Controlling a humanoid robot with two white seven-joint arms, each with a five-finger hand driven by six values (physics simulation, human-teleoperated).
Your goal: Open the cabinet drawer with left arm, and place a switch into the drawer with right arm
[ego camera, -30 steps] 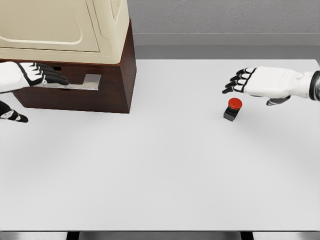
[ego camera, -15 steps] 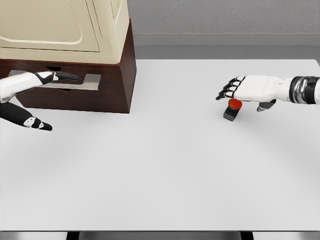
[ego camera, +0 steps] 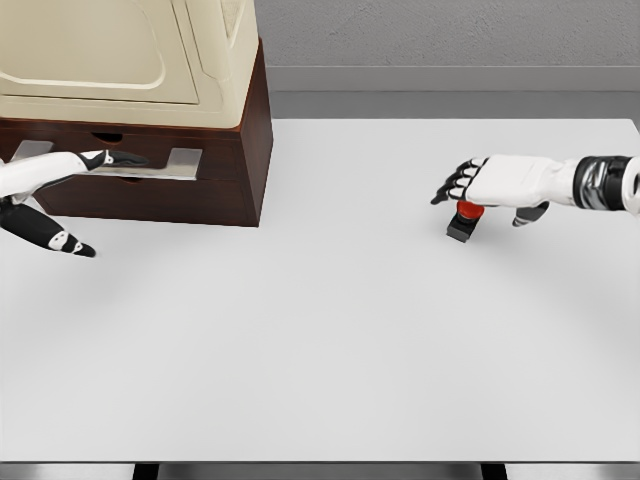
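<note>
The switch (ego camera: 463,220), a black box with a red button on top, sits on the white table at the right. My right hand (ego camera: 470,184) hovers just over it, fingers spread and pointing left, its palm hiding part of the red button. At the left stands a dark wooden cabinet (ego camera: 225,170) with a drawer (ego camera: 150,165) still shut, with a pale metal handle along its front. My left hand (ego camera: 60,190) is at the drawer front, fingers stretched toward it and thumb hanging low over the table; it grips nothing.
A cream appliance (ego camera: 130,55) sits on top of the cabinet. The white table (ego camera: 320,340) stretches wide between the cabinet and the switch. A grey wall runs along the back edge.
My right hand has moved left and down until it hangs over the switch. My left hand has turned on its side, and its fingertips and thumb have come a little further right.
</note>
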